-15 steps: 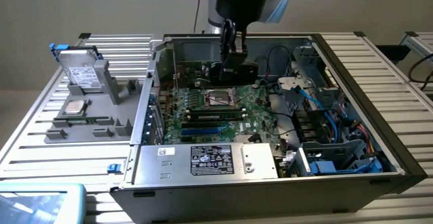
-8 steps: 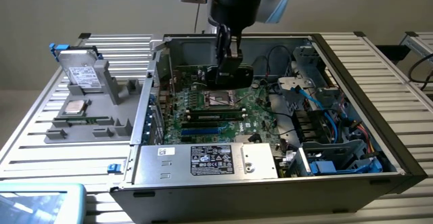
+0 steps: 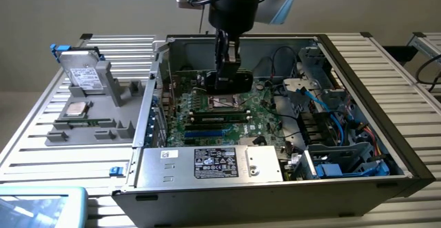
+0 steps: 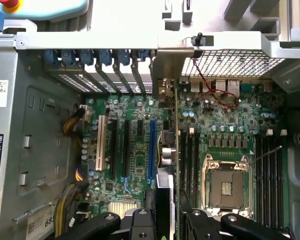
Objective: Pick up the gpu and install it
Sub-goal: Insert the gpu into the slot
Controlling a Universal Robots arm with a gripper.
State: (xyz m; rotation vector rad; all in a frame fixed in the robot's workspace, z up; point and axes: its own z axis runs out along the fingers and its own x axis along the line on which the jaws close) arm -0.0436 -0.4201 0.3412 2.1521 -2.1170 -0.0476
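Note:
My gripper (image 3: 228, 65) reaches down into the open computer case (image 3: 406, 156) and is shut on the gpu (image 3: 233, 81), whose black cooler block faces the camera. It hangs just above the green motherboard (image 3: 238, 119), close to the CPU socket (image 3: 224, 102). In the wrist view the gpu (image 4: 176, 125) shows edge-on as a thin green line with its silver bracket (image 4: 171, 67) towards the case's rear slot openings. It runs between the blue expansion slot (image 4: 151, 150) and the memory slots (image 4: 190, 160). My gripper (image 4: 167, 217) grips it from both sides with black fingers (image 4: 140, 222).
A grey power supply (image 3: 214, 163) fills the case's near side. Blue and black cables (image 3: 331, 119) and a drive cage (image 3: 337, 161) crowd the exterior view's right. Outside, at the exterior view's left, a grey tray (image 3: 90, 130) holds a hard drive (image 3: 86, 76) and a processor (image 3: 76, 109).

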